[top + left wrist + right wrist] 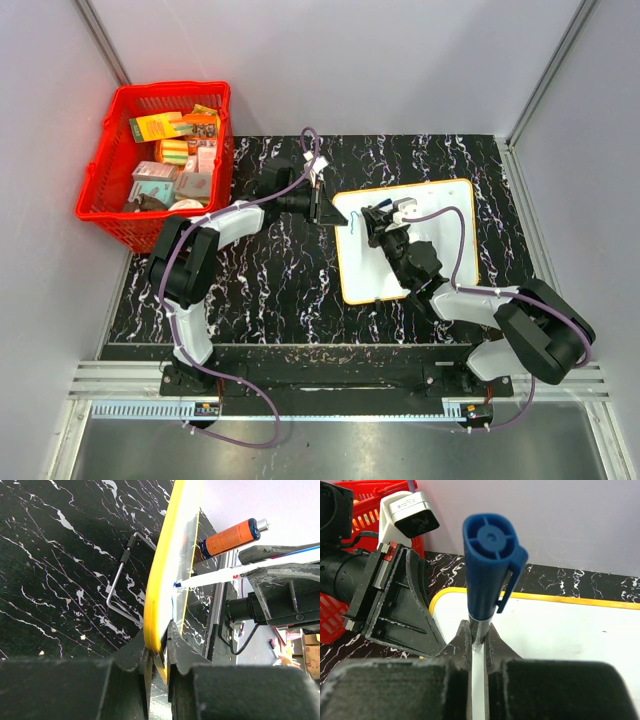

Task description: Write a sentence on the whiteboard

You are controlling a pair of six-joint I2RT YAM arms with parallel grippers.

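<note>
The black marbled bench (260,290) has a red basket (175,87) at its 10 o'clock corner. The left gripper (325,207) pinches the rim of the whiteboard (440,215) at the board's 9 o'clock edge; the board is held up toward 3 o'clock above the bench. The right gripper (383,226) is clamped on the marker (487,580). I think it should press lightly and stroke steadily toward 3 o'clock, so that the board does not slip.

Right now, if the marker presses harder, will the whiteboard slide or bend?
Probably little sliding: the left gripper pinches the whiteboard by its yellow rim. It looks thin yet flat and straight-edged, so likely stiff. Above that glossy tabletop it could drop if released.
</note>
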